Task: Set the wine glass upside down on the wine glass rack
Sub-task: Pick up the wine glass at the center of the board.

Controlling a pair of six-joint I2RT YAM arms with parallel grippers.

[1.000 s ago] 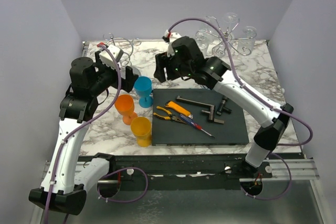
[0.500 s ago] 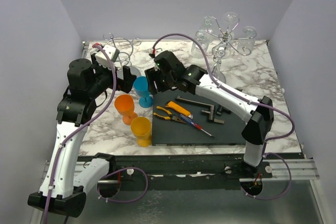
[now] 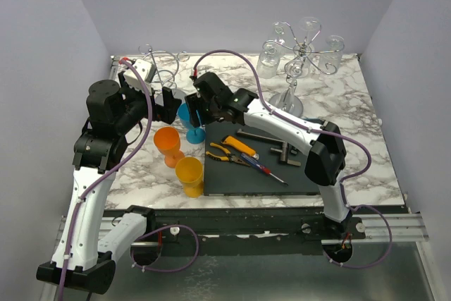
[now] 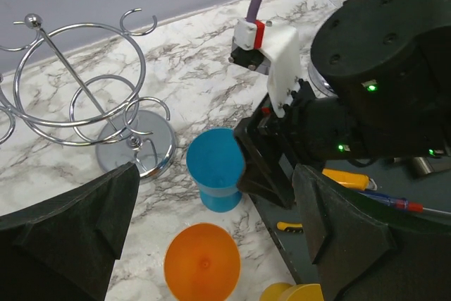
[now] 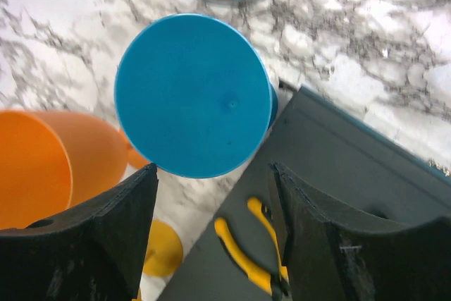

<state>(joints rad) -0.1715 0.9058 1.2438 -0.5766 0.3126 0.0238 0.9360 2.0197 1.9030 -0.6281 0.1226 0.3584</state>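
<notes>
Your right gripper (image 5: pixel 211 182), half open and empty, has the upright blue glass (image 5: pixel 192 95) at 12 o'clock, nearer than your wide-open, empty left gripper (image 4: pixel 217 173).

On the table (image 3: pixel 373 125) three glasses stand close together at the left centre of the top view. The rear glass (image 3: pixel 192 113) is farthest up, the middle glass (image 3: pixel 168 141) is in front of it and a little to the left, and the front glass (image 3: pixel 189 173) is nearest to the lower edge. Just to the right of them lies a mat (image 3: pixel 313 170), and on it lie pliers (image 3: pixel 232 147), a screwdriver (image 3: pixel 271 172) and some metal bars (image 3: pixel 275 144). A small rack (image 3: pixel 161 61) stands at the upper left, behind the glasses. A taller rack (image 3: pixel 294 79), with hanging glasses (image 3: pixel 268 61) on its arms, stands at the upper right, behind the mat.
</notes>
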